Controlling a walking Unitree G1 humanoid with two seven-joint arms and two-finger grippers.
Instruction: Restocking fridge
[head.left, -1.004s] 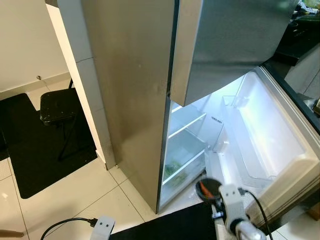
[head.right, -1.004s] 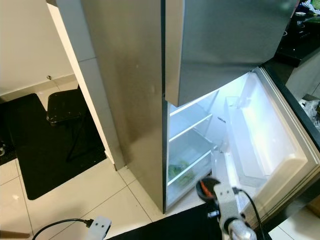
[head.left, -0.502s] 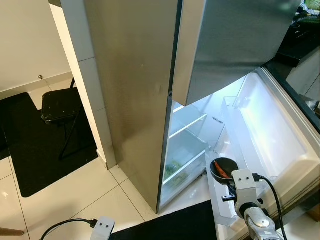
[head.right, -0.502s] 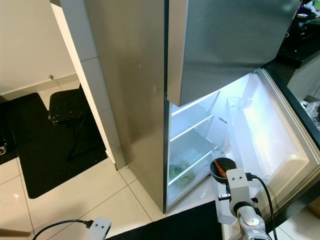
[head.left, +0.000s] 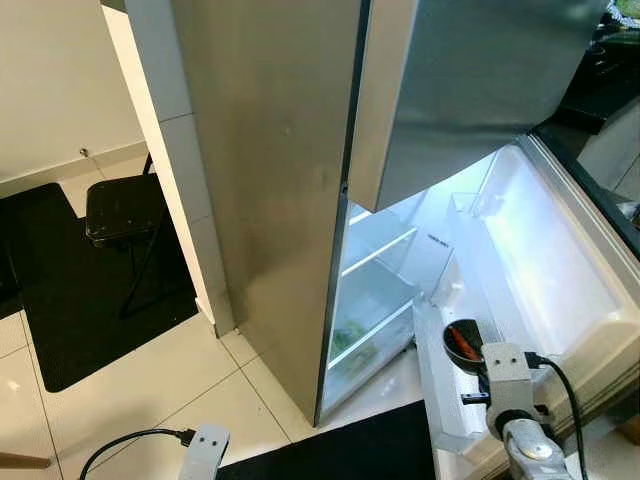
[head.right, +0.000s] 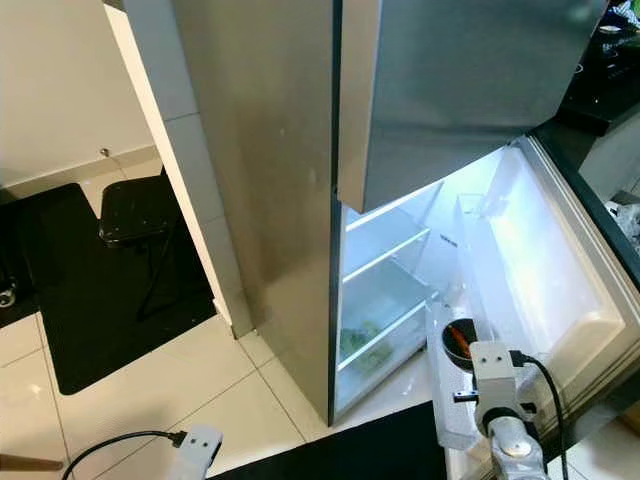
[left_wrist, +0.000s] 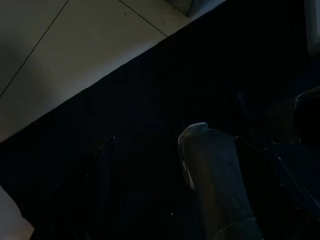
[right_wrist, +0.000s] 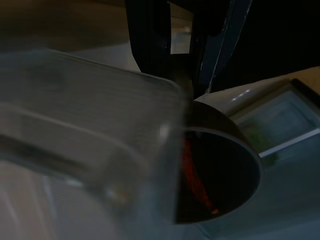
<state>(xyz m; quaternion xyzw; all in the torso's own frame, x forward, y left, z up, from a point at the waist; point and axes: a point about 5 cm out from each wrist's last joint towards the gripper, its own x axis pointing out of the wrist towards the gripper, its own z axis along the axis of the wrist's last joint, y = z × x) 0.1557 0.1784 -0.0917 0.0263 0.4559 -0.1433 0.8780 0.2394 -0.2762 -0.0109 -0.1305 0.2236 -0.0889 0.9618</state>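
One dark bowl (head.left: 463, 345) with something orange-red in it is pinched at its rim by the right gripper (right_wrist: 190, 87), whose two black fingers are clamped on the rim's edge in the right wrist view. In the head views the bowl hangs at the inner face of the open fridge door (head.left: 560, 270), just above the clear door bin (head.left: 440, 400) near the door's lower edge, with the bin's transparent wall close against it in the wrist picture. The fridge (head.left: 280, 200) stands with its lit interior showing glass shelves (head.left: 375, 300) and some greens (head.left: 348, 338) on the lowest one. The left gripper (left_wrist: 215, 190) hangs idle over the black mat (left_wrist: 125, 150) on the floor, and whether its fingers are parted cannot be told in that dark view. The step in hand looks like stowing the bowl, either in the door bin or on a shelf; which one is aimed at is unclear. The next move calls for keeping the bowl level so its contents stay in, clearing the bin's wall, and setting it down flat before letting go.
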